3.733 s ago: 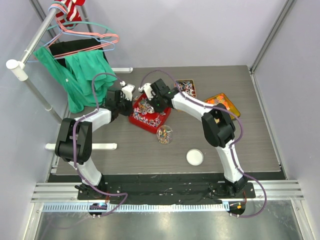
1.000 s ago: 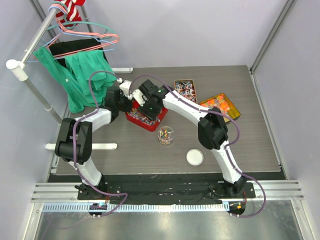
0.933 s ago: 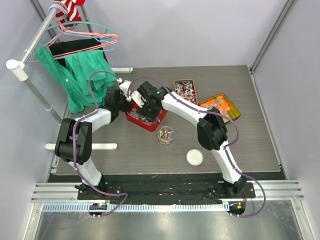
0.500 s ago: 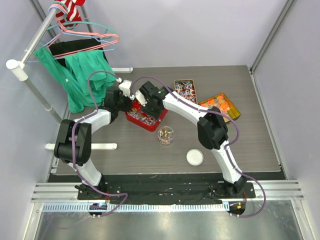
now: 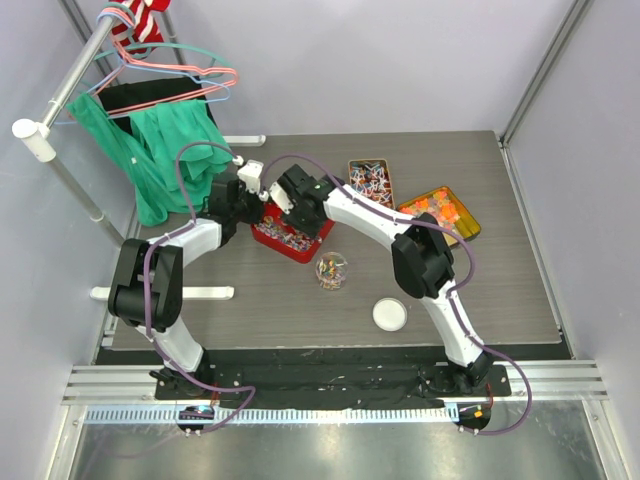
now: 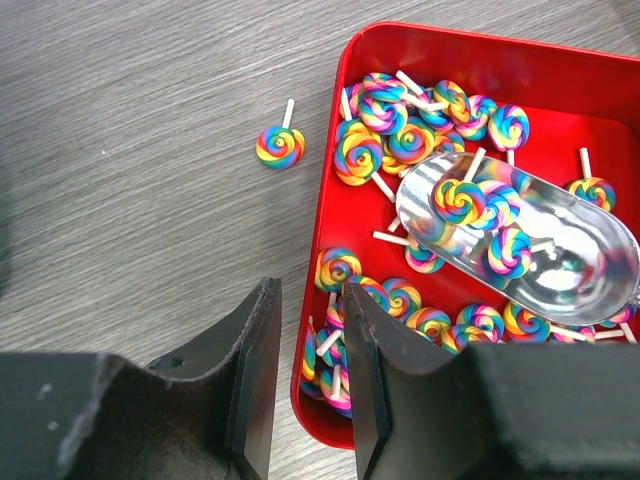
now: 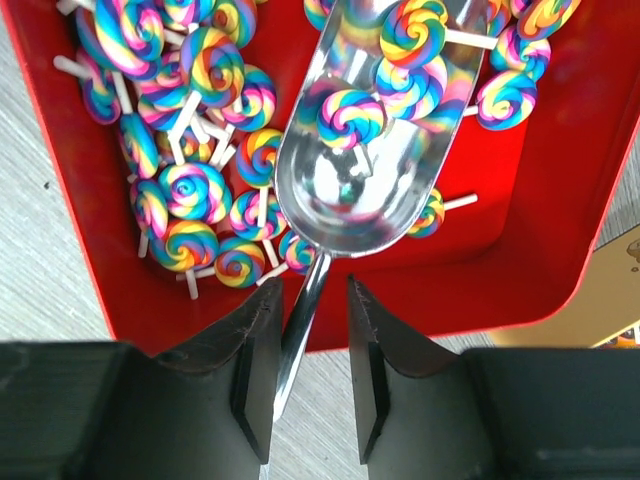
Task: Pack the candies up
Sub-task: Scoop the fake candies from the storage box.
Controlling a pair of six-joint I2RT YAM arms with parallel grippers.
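Observation:
The candies [image 6: 410,140] are rainbow swirl lollipops on short white sticks, lying in a red tray [image 5: 300,245]. One lollipop [image 6: 280,146] lies on the table outside the tray. My right gripper [image 7: 308,300] is closing on the handle of a silver scoop [image 7: 370,160]. The scoop rests low in the tray with a few candies in its bowl. My left gripper [image 6: 312,300] straddles the tray's left wall [image 6: 320,230], one finger outside and one inside, partly open. In the top view both grippers meet at the tray's far left corner. A small clear jar [image 5: 331,270] holds some candies.
A round white lid [image 5: 390,314] lies near the front. A tin of red-and-blue sweets [image 5: 371,180] and an orange tray of bright pieces [image 5: 440,210] sit at the back right. A green cloth [image 5: 165,150] hangs on a rack at the left.
Since 3.7 s ago my right gripper has moved left across the tray with the scoop. Over the last second it edged slightly farther back. The left gripper has stayed at the tray's wall.

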